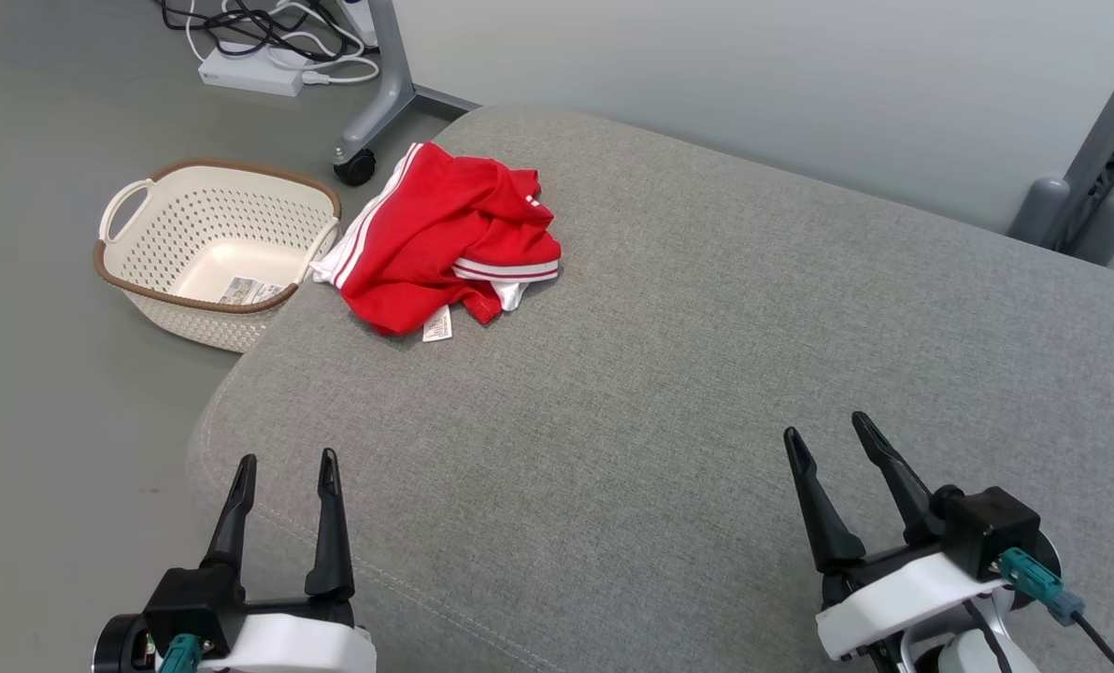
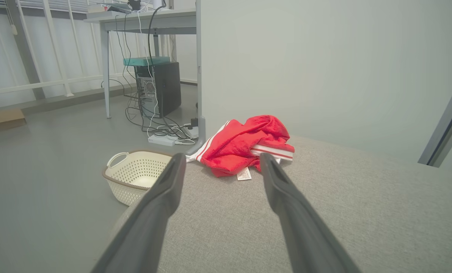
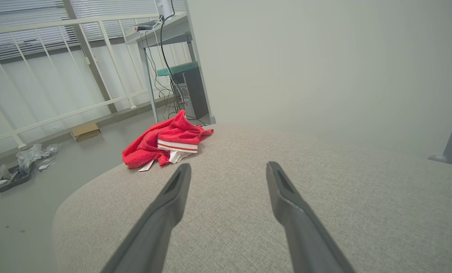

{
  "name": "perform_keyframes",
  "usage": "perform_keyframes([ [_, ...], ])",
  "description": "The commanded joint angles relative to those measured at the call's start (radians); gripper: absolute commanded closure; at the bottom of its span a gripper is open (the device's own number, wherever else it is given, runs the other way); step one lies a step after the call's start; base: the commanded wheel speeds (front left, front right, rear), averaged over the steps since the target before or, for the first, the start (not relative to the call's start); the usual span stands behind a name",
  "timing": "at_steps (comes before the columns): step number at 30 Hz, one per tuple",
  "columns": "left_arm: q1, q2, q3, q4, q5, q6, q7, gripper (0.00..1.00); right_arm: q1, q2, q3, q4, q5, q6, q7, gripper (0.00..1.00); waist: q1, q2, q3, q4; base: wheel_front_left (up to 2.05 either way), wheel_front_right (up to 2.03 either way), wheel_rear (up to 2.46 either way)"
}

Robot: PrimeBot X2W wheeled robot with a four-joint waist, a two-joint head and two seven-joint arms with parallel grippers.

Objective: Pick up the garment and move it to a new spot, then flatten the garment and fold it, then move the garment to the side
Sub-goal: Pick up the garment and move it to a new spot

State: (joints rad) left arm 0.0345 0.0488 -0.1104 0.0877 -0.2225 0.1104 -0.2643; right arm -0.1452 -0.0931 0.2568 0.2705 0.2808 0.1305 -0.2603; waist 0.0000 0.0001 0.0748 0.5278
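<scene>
Upholstery, grey and coarse-woven, covers a big rounded cushion [image 1: 688, 374] with a stitched seam near its front edge. It has soft curved corners and a flat top. Smooth grey floor [image 1: 43, 393] lies to its left, and a plain pale wall stands behind it.

A cream plastic basket [image 1: 239, 168] sits on the floor by the cushion's far left corner. It is a rounded rectangle with perforated walls, a brown band on the rim and loop handles. Small printed paper slips lie flat on its bottom.

The garment [image 1: 426, 243] is on the cushion top at that far left corner, bunched in a crumpled heap. It is red soft knit with white stripe trim and some white lining showing. One striped edge hangs over the cushion's side just beside the basket rim; whether they touch, can't tell.

The left claw [image 1: 288, 458] is at lower left over the cushion's front edge, jaws spread wide, nothing between them. The right claw [image 1: 826, 425] is at lower right over the cushion, also spread and empty. Both have long, dark, matte, tapering fingers on white housings, well apart from the garment.

A white power strip [image 1: 250, 73] with tangled black and white cables lies on the floor at the back. A black caster [image 1: 355, 168] carries a grey metal leg. A small white care label [image 1: 437, 324] sticks out at the garment's near edge, flat on the fabric.
</scene>
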Motion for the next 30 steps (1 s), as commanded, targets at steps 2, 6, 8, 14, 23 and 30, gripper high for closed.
perform_keyframes([
  [2,-0.016,0.004,0.004,0.009,0.006,-0.009,0.000,0.00,0.013,-0.001,-0.009,-0.012,-0.008,0.001,-0.005,0.00,0.0000,-0.0001,-0.002,-0.002,0.00,0.00,0.00],
  [6,-0.026,0.004,0.002,0.019,0.009,-0.016,0.000,0.00,0.034,0.005,-0.011,-0.024,-0.012,0.001,-0.006,0.00,0.0000,-0.0001,-0.006,-0.006,0.00,0.00,0.00],
  [8,-0.027,0.004,0.001,0.021,0.004,-0.016,0.000,0.00,0.038,0.006,-0.012,-0.029,-0.015,0.001,-0.005,0.00,0.0000,-0.0001,-0.005,-0.006,0.00,0.00,0.00],
  [14,-0.066,0.003,0.019,0.005,-0.025,-0.014,0.000,0.00,0.024,-0.009,-0.008,-0.045,-0.031,0.001,0.000,0.00,0.0000,-0.0001,0.044,-0.030,0.00,0.00,0.00],
  [23,-0.257,0.036,0.093,0.121,-0.009,-0.106,0.000,0.00,-0.004,-0.052,-0.009,-0.136,-0.052,0.001,0.045,0.00,0.0000,-0.0001,0.171,-0.102,0.00,0.00,0.00],
  [30,-0.567,0.129,0.081,0.389,-0.028,-0.194,0.080,0.00,-0.023,-0.084,-0.005,-0.210,-0.065,0.001,0.082,0.00,0.0000,-0.0001,0.253,-0.154,0.00,0.00,0.00],
])
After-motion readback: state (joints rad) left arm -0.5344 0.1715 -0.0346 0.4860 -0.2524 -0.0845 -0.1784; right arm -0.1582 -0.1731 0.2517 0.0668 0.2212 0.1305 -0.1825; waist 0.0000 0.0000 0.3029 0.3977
